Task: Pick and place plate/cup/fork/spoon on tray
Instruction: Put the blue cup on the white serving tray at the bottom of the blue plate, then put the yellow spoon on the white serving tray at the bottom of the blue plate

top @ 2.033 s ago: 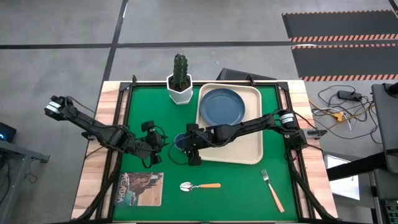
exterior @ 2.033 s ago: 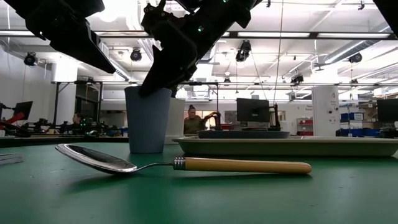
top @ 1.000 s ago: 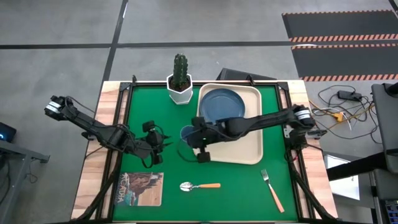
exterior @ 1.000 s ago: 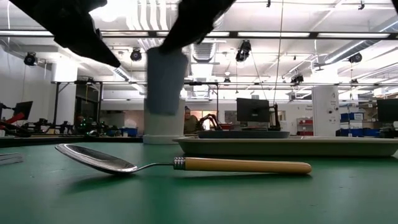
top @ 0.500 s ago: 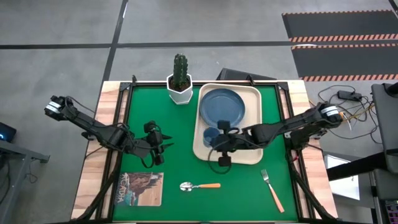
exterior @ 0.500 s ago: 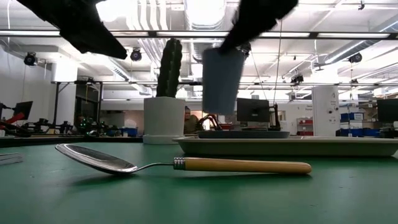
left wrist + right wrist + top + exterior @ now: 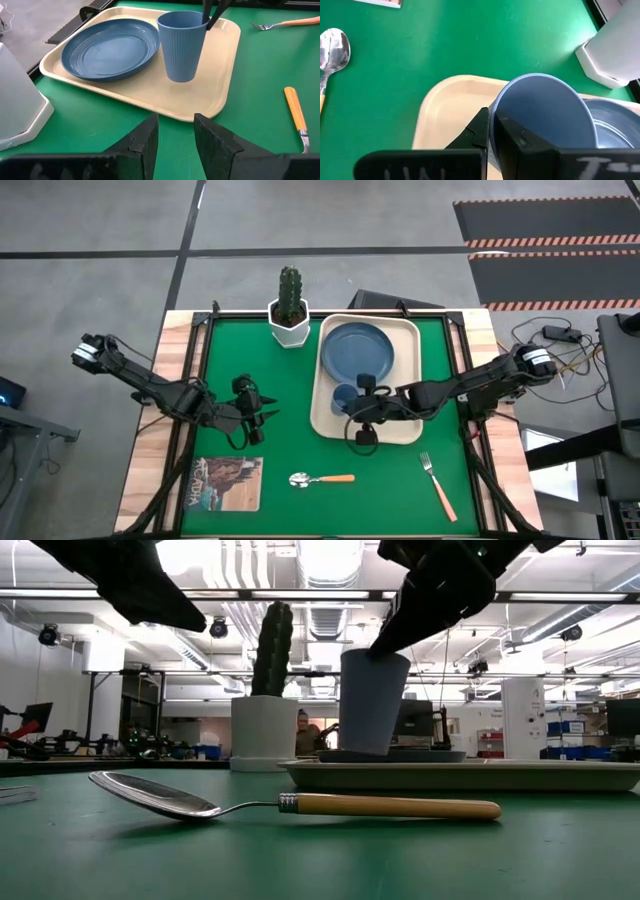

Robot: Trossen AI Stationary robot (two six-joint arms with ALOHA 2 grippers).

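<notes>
The light-blue cup is held just above the near-left part of the cream tray, beside the slate-blue plate that lies flat in the tray's far half. My right gripper is shut on the cup. In the low view the cup leans a little. The spoon and the fork lie flat on the green mat near the front edge. My left gripper is open and empty over the mat, left of the tray. My right gripper pinches the cup's rim on the side toward the table's near edge, with one finger inside the cup and one outside. The fingers slant down from the right. The cup hangs slightly tilted with its base above the tray's floor.
A white hexagonal pot with a cactus stands at the mat's far edge, left of the tray. A booklet lies at the near left corner. Bare mat shows between my left gripper and the tray.
My right gripper has carried the cup, lifted clear of the mat, toward the table's right edge over the tray's near-left corner. It now holds the cup above the tray beside the plate. It stays shut on the cup.
</notes>
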